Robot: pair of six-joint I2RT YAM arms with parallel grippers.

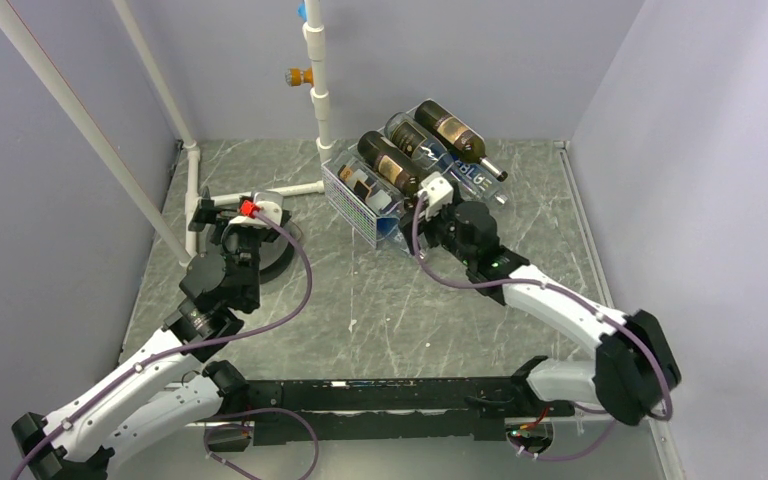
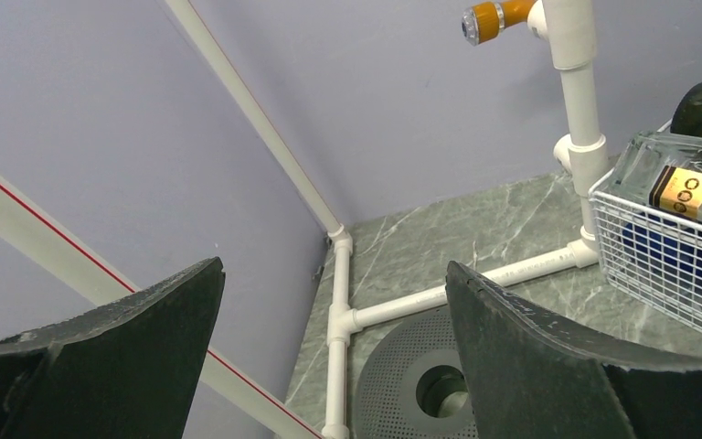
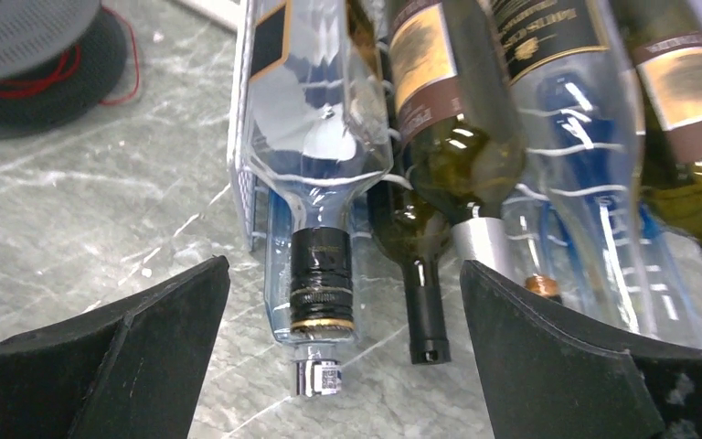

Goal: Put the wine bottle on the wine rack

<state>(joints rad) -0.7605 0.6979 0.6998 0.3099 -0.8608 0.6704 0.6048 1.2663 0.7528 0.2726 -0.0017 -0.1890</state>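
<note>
Right wrist view | right hand point(image 3: 343, 270) wide open, empty, facing bottle necks | wine bottle point(image 3: 315, 137) lies in wine rack point(image 1: 352, 205) by worktop's far edge | left hand point(image 2: 334, 270) open, empty, far-left corner | risk: finger clipping overhanging neck drags bottle out

From my console I see a booth of plain lavender walls: a back wall point(image 1: 480, 60), a left wall point(image 1: 30, 260) and a right wall point(image 1: 720, 150), all softly and evenly lit. The tabletop point(image 1: 380, 310) is grey-green marble with pale veins. White slanted pipes point(image 1: 80, 118) climb from the far-left corner. An upright pipe point(image 1: 320, 100) at the back carries an orange fitting point(image 1: 300, 75), with a blue fitting point(image 1: 303, 12) above. Low pipes point(image 1: 192, 185) lie on the tabletop, joined by a tee point(image 2: 339, 322). A black rail point(image 1: 390, 392) crosses the near edge.
</note>
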